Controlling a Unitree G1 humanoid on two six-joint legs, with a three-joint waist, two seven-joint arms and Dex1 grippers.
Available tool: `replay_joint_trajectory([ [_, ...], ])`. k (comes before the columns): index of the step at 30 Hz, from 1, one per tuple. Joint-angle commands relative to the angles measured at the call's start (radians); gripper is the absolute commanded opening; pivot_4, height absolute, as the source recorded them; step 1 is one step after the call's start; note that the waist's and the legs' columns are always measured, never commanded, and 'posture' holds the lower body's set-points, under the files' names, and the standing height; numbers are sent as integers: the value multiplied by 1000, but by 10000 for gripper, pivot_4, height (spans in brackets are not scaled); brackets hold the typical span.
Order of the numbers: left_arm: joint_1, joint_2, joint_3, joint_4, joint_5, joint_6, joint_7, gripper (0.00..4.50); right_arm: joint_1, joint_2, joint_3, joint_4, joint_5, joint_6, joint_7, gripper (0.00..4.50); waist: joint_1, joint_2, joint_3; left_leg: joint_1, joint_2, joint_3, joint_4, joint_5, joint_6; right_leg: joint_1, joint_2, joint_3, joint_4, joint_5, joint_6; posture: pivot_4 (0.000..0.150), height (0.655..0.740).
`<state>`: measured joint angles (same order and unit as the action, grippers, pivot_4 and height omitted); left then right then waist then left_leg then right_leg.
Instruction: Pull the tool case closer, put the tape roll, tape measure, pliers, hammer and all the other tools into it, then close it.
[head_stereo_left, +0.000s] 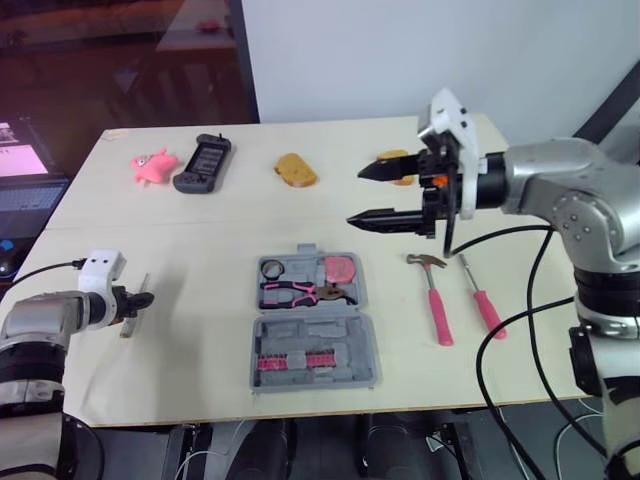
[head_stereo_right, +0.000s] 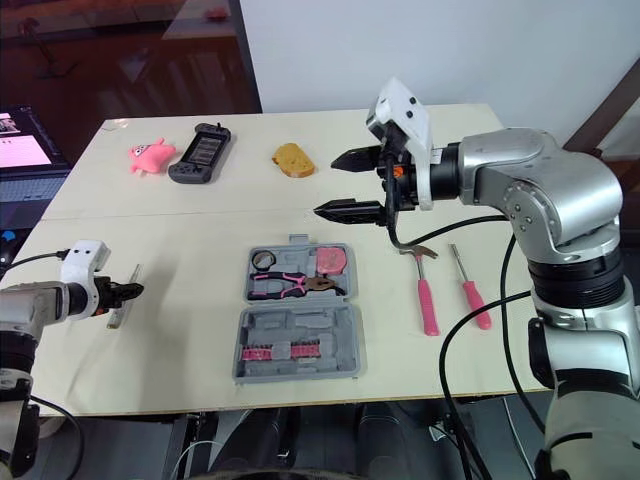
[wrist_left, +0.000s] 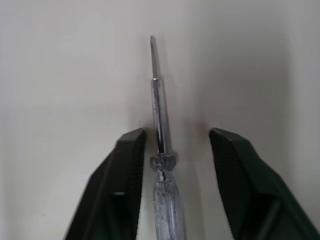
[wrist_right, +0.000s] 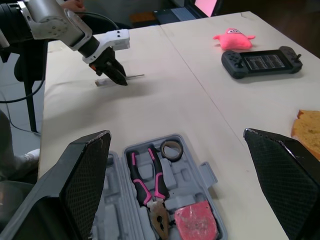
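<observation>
Far left, low over the table (head_stereo_left: 200, 250): left gripper (head_stereo_left: 140, 300), fingers spread, straddling the metal shaft of a clear-handled screwdriver (wrist_left: 159, 125) lying flat, with one finger just beside the shaft, the other apart, nothing pinched. Well to the right of that gripper, open tool case (head_stereo_left: 315, 335), holding tape roll (head_stereo_left: 273, 268), pliers (head_stereo_left: 300, 293) and pink tape measure (head_stereo_left: 341, 268) in its far half, a row of pink bits (head_stereo_left: 292, 361) in its near half. Farther right, right gripper (head_stereo_left: 355, 196) raised off the table, fingers wide apart, empty. Nearer than that gripper and to its right, outside the case, hammer (head_stereo_left: 434, 295) and pink-handled screwdriver (head_stereo_left: 480, 297) lying side by side, not touching. Left of the right gripper, along the far edge: pink toy (head_stereo_left: 152, 165), game controller (head_stereo_left: 203, 163), bread slice (head_stereo_left: 296, 169).
</observation>
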<state>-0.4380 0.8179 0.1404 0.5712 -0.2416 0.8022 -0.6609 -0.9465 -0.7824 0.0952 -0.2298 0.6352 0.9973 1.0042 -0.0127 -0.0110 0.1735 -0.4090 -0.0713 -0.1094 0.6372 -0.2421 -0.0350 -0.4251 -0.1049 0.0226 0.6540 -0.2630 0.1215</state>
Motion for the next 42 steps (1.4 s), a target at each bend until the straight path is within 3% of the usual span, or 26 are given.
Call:
replay_joint_trajectory([
  [1,10,-3,-10,6,8,42,-11,2571,-5,-11,-16,-23,-5,-12,-3,45000,0,0,0,0,0,0,0,0,0,0,0,0,0,0,0,1500,7400],
  [2,10,-2,-9,4,10,48,-10,925,-4,-9,-16,-22,-8,-13,-4,45000,0,1,0,0,0,0,0,0,0,0,0,0,0,0,0,1500,7400],
  [10,-23,19,-51,-78,20,89,-71,925,20,-10,-19,-37,-24,-22,-17,45000,-2,1,-1,0,0,0,0,0,0,0,0,0,0,0,0,1500,7400],
  [20,-146,47,-311,-276,11,167,-362,925,145,-32,-103,-161,10,29,-106,45000,-3,-1,0,-2,0,-1,4,0,1,1,1,-1,0,0,0,1500,7400],
  [26,-207,27,-434,-207,66,127,-433,925,219,-4,-165,-269,71,97,-202,45000,-6,-1,0,-2,0,0,4,0,1,1,2,0,0,0,0,1500,7400],
  [30,-222,-30,-444,-154,72,176,-402,925,276,7,-223,-326,101,127,-276,45000,0,-1,0,-2,0,-1,5,-1,1,1,2,-1,0,0,0,1500,7400],
  [36,-204,-33,-442,-133,77,179,-401,925,306,8,-238,-351,126,135,-329,45000,-1,-1,0,-2,0,-1,9,-1,2,4,2,-1,1,0,1,1500,7400],
  [39,-200,-23,-439,-157,67,201,-411,10433,306,10,-234,-345,133,126,-339,45000,-1,-1,0,-2,0,-1,9,-1,2,4,2,-1,1,0,1,1500,7400],
  [42,-211,-3,-434,-171,59,221,-433,24995,308,17,-221,-339,132,112,-347,45000,-1,-1,0,-2,1,-1,9,-1,2,4,2,-1,2,0,1,1500,7400],
])
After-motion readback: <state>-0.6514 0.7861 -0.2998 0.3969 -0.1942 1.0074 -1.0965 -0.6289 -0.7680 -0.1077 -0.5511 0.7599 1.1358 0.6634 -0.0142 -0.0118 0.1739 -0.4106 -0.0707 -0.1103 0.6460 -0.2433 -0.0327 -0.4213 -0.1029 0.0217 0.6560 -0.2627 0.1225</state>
